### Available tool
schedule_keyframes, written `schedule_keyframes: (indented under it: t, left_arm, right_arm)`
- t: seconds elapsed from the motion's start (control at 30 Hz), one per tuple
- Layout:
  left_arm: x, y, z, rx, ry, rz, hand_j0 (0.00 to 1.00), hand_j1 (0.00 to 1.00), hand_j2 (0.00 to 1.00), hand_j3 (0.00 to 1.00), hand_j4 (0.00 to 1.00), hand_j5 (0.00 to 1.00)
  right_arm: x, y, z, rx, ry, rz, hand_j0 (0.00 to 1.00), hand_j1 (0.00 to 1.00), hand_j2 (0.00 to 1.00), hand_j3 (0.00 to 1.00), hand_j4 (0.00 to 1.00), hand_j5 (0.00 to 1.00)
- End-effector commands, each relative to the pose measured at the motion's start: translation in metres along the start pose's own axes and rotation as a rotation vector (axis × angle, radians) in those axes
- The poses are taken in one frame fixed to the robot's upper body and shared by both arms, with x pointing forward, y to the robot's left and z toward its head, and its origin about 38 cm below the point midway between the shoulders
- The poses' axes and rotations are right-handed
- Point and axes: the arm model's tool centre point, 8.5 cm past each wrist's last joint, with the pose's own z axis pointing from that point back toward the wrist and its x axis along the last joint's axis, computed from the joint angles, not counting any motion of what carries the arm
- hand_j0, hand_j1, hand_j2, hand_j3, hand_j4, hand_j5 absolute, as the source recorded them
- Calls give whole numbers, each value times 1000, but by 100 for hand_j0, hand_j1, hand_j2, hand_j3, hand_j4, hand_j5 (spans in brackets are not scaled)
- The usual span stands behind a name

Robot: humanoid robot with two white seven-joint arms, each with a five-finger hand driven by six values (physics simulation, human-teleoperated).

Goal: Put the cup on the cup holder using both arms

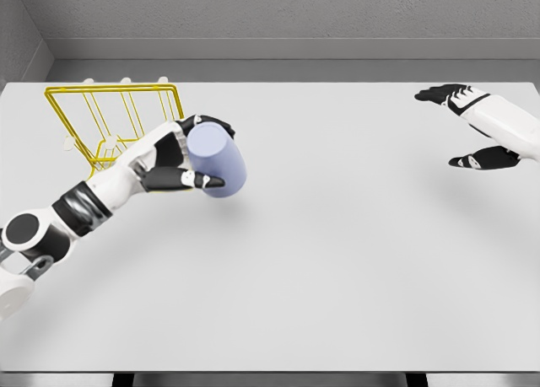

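A pale lavender cup (218, 160) lies tilted in my left hand (199, 155), held just above the white table (337, 269). The fingers wrap over its top and the thumb presses along its lower side, so the hand is shut on it. Directly behind and to the left stands a yellow wire cup holder (114, 117) with upright pegs, partly hidden by my left forearm. My right hand (468, 126) hovers at the far right of the table, fingers spread and holding nothing, far from both cup and holder.
A grey wall runs along the back edge of the table, with a corner at the upper left. The table's front edge shows at the bottom of the view.
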Motion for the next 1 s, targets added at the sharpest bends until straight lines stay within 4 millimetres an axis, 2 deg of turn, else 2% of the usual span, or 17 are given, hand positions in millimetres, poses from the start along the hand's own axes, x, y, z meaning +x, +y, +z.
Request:
schedule_keyframes:
  t: [0.0,0.3,0.6,0.97]
  left_arm:
    - [3,2,1,2,-7,-3,62,62,62,62,62,62]
    - [20,11,3,7,-36,-42,62,62,62,62,62,62]
    - [40,31,16,50,-59,-54,63,63,63,63,63,63]
    - [47,44,23,81,-72,-65,63,63,63,63,63,63]
  right_arm:
    - [0,-1,0,-5,-1,-5,100,100,100,100,100,100]
    - [0,-1,0,-5,-1,-5,100,100,100,100,100,100]
    - [0,-1,0,-5,0,-5,100,100,100,100,100,100]
    - [-3,0,4,0,13,-6,100,100,100,100,100,100]
